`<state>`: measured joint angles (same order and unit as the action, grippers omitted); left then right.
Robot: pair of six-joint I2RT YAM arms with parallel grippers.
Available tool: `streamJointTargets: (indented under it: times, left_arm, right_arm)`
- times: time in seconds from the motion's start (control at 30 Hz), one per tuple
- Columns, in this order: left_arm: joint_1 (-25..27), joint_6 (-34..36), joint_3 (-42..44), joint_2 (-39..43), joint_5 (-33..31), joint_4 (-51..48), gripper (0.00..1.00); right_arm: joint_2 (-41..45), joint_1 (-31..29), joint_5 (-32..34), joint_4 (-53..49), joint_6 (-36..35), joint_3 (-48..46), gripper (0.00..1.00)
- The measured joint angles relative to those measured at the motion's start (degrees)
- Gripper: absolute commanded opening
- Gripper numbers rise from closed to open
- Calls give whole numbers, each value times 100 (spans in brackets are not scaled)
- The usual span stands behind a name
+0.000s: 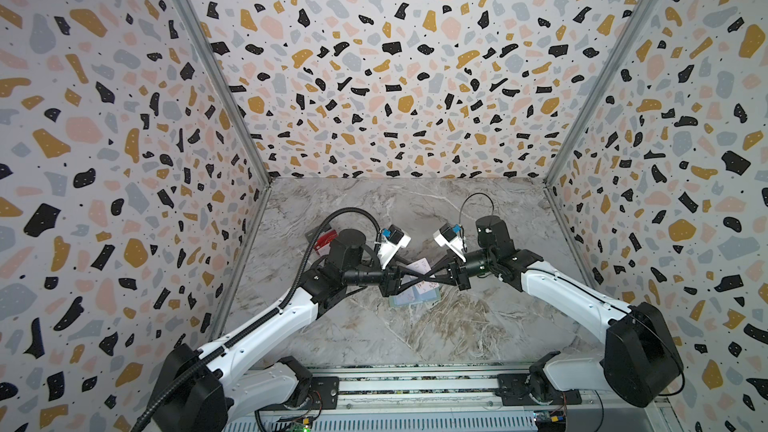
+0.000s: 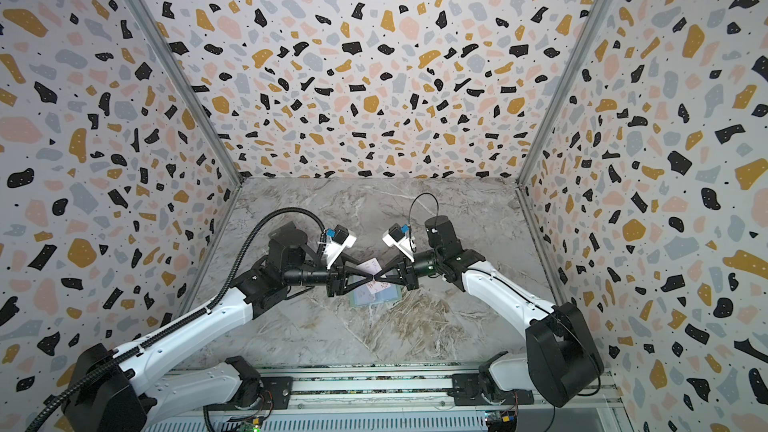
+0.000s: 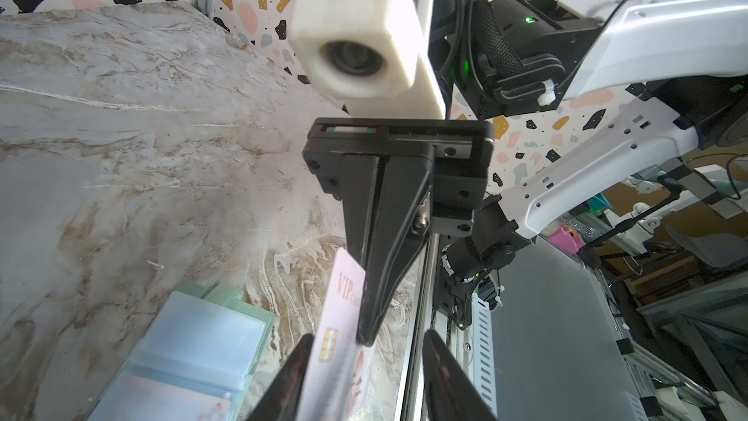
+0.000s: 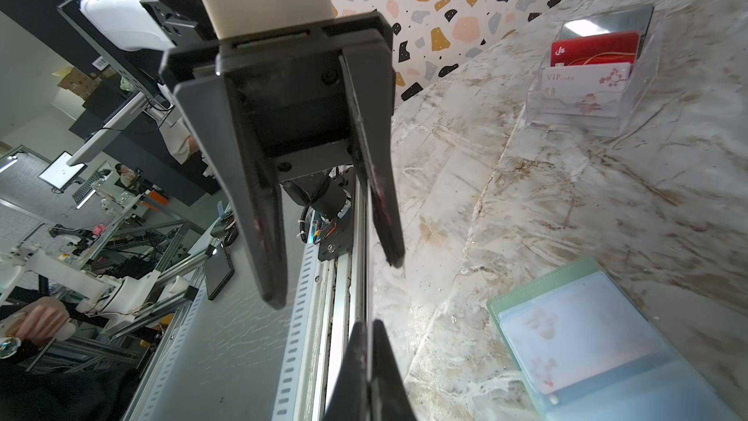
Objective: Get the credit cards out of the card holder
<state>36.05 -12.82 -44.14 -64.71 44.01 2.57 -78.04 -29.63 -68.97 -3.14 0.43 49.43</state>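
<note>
Your left arm (image 1: 266, 326) and right arm (image 1: 573, 297) reach in from the near side and meet nose to nose over the middle of the table (image 1: 415, 209); that reads as a mid-air handover. The card holder (image 4: 607, 338) lies open and flat just beneath them, sleeves up, so nothing has to pin it; a flowered print shows through one sleeve, probably another card to draw. The clear box (image 4: 587, 111) stands well apart on the left arm's side, with a red card (image 4: 595, 48) and a flowered VIP card upright in it; I'd judge it the drop-off. Your right gripper (image 3: 364, 330) is clenched on the white-pink card (image 3: 344, 362), holding it lifted clear of the table so both faces are free. Your left gripper (image 4: 335, 281) straddles that card with its jaws apart, one finger on each side, not yet gripping; let it pinch before the right lets go.

Terrazzo-patterned walls (image 1: 374, 56) box in three sides; the table is grey-veined marble, otherwise bare; a slotted metal rail (image 1: 415, 388) carries the arm bases along the near edge; beyond it, a cluttered workshop with desks and monitors.
</note>
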Motion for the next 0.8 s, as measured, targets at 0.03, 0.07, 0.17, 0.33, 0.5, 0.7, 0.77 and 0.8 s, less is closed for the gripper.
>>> streamJointTargets:
  times: [0.03, 0.07, 0.17, 0.33, 0.5, 0.7, 0.77, 0.8]
  left_arm:
    - [0, 0, 0, -2, 4, -11, 39]
    - [0, -2, 0, 0, 7, -15, 37]
    - [-7, -35, 0, -2, 7, -11, 30]
    - [-7, -125, -2, -2, -15, 0, 20]
    - [-22, -227, -2, -2, -59, 2, 10]
    - [-26, -415, -2, 4, -63, 92, 0]
    - [-26, -503, -2, 15, -87, 186, 0]
    - [-26, -533, -2, 20, -107, 223, 0]
  right_arm:
    - [-42, 0, -28, -35, -24, 24, 0]
    - [-72, 0, -50, -61, -55, 52, 0]
    - [-111, 0, -96, -160, -122, 133, 0]
    - [-118, 0, -125, -238, -190, 153, 1]
    - [-118, 0, -138, -247, -203, 153, 10]
    - [-92, 0, 81, -271, -179, 155, 29]
    - [-15, 0, 205, -262, -140, 153, 40]
    - [35, 0, 251, -240, -101, 149, 45]
